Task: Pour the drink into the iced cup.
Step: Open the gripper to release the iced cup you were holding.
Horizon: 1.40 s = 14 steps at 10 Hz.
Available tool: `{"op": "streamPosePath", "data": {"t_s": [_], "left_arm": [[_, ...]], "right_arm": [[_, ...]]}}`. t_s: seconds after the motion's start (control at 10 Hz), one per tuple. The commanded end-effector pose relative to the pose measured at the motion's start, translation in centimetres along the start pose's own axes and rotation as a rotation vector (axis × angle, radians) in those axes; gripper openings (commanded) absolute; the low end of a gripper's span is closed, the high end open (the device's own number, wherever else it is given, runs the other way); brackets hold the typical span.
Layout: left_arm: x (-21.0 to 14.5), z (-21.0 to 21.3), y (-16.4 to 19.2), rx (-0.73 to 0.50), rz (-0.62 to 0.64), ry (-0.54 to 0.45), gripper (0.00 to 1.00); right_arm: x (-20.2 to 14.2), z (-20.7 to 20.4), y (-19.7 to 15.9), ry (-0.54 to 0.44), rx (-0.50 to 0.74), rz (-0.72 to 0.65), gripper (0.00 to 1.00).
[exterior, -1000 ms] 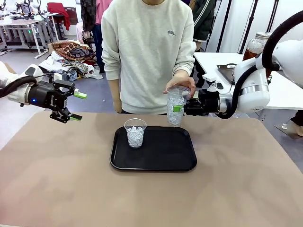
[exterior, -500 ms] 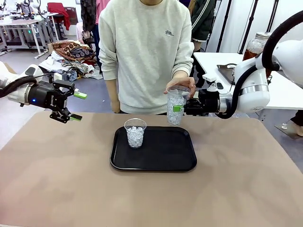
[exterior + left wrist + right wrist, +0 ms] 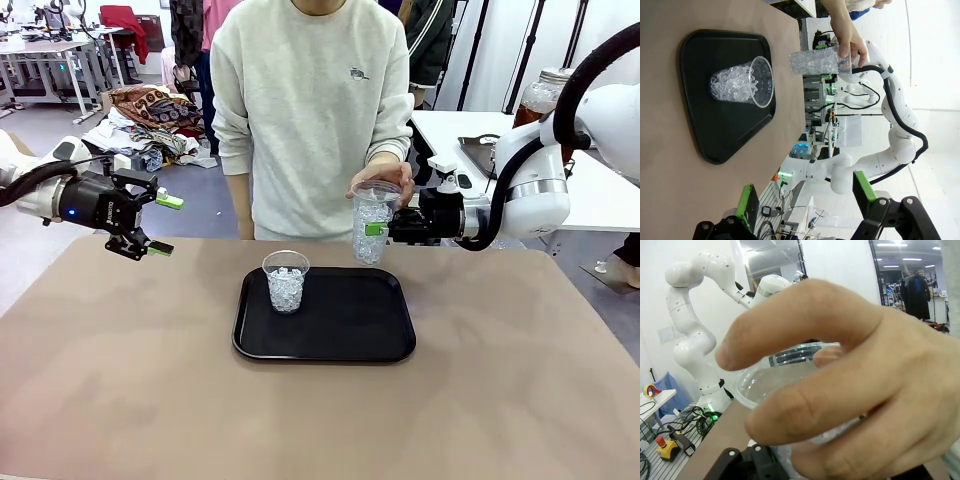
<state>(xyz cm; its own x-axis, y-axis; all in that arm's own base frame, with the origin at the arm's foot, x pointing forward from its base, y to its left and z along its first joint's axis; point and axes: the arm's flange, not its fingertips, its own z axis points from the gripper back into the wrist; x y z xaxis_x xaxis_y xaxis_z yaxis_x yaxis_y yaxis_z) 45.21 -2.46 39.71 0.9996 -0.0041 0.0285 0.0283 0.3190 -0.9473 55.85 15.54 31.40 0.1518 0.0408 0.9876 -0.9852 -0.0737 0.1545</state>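
Observation:
A tall clear cup (image 3: 372, 212) full of ice hangs above the tray's far right corner. My right gripper (image 3: 374, 231) is shut on its side, and a person's hand (image 3: 386, 172) holds its rim from above. In the right wrist view that hand (image 3: 850, 395) covers most of the cup (image 3: 785, 372). A shorter iced cup (image 3: 286, 282) stands on the black tray (image 3: 365, 335). An amber-brown drink shows in a lidded glass jar (image 3: 543, 94) on the white table at the back right. My left gripper (image 3: 165, 225) is open, hovering over the table's left edge.
The left wrist view shows the short cup (image 3: 740, 82) on the tray (image 3: 715, 140), the tall cup (image 3: 815, 61) beyond it, and my open left gripper (image 3: 805, 197). The person stands at the far side of the table. Bare tabletop lies around the tray.

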Motion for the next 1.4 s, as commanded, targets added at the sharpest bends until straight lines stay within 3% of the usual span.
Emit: {"op": "streamPosePath", "data": {"t_s": [0.0,0.6,0.7,0.8,1.3], "left_arm": [[0.0,0.0,-0.1,-0.003,0.007,0.0,1.0],[0.0,0.0,-0.1,-0.003,0.007,0.0,1.0],[0.0,0.0,-0.1,-0.003,0.007,0.0,1.0],[0.0,0.0,-0.1,-0.003,0.007,0.0,1.0],[0.0,0.0,-0.1,-0.003,0.007,0.0,1.0]], "right_arm": [[0.5,0.0,0.2,-0.005,-0.002,0.007,0.69],[0.0,0.0,0.0,0.0,0.0,0.0,0.69],[0.0,0.2,0.0,0.011,-0.005,0.0,0.88],[-0.1,0.5,0.1,0.021,-0.01,0.002,1.0],[-0.6,3.8,0.3,0.037,-0.073,0.0,1.0]]}}
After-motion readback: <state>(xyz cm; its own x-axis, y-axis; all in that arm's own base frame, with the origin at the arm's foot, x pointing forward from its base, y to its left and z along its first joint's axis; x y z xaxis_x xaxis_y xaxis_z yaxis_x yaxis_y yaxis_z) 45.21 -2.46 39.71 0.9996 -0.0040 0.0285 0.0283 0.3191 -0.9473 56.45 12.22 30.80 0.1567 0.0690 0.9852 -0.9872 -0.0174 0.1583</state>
